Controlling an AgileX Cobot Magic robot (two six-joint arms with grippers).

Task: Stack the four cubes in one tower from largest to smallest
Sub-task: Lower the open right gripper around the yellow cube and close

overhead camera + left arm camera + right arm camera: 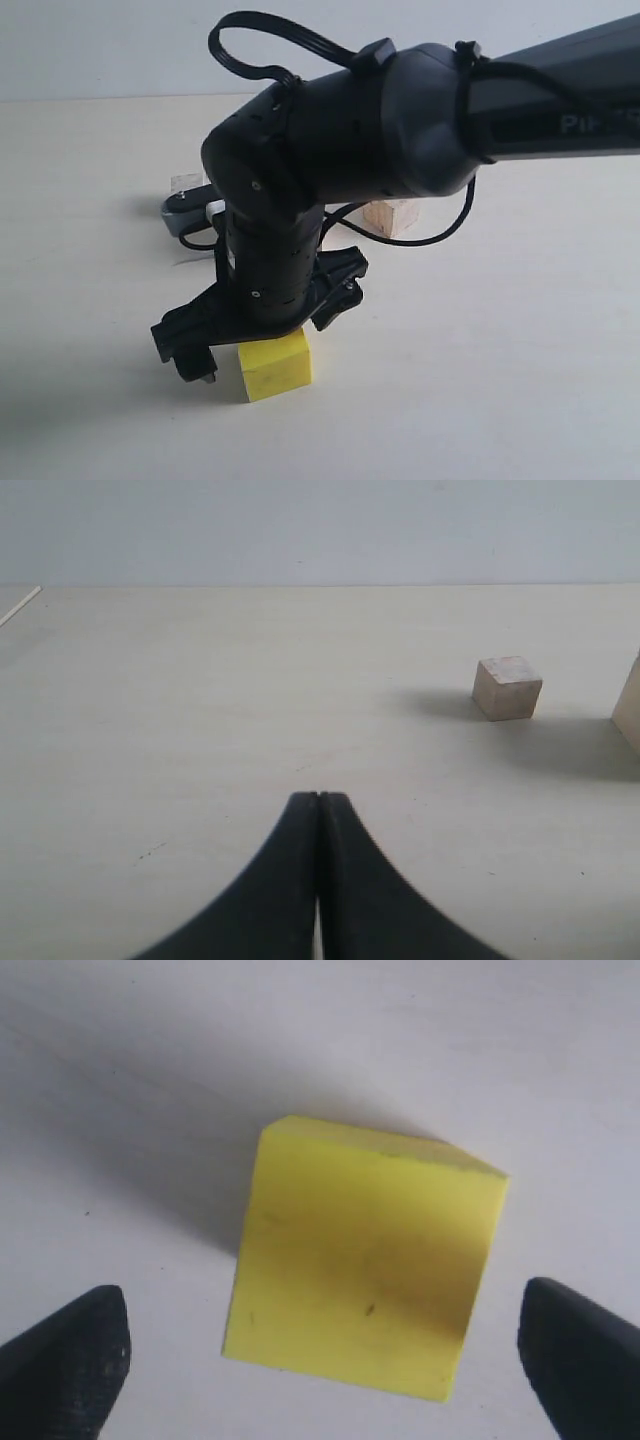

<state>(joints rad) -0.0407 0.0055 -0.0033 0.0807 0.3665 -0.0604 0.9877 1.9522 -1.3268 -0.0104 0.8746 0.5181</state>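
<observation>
The bright yellow cube (275, 365) sits on the table near the front. My right gripper (262, 345) hangs just above it, open, with one finger on each side. In the right wrist view the yellow cube (365, 1265) lies between the spread fingertips (85, 1355) of the right gripper (325, 1360), touching neither. A pale wood cube (392, 216) shows behind the arm, partly hidden. Another pale cube (187, 182) peeks out at the back left. My left gripper (320, 802) is shut on nothing. Ahead of it stand a small pale cube (508, 687) and the edge of a bigger pale cube (630, 715).
The right arm's thick black body (330, 140) and its cable (440, 235) cover the middle of the table. A grey and white part (185, 212) sticks out behind it on the left. The pale table (520, 350) meets a white wall at the back.
</observation>
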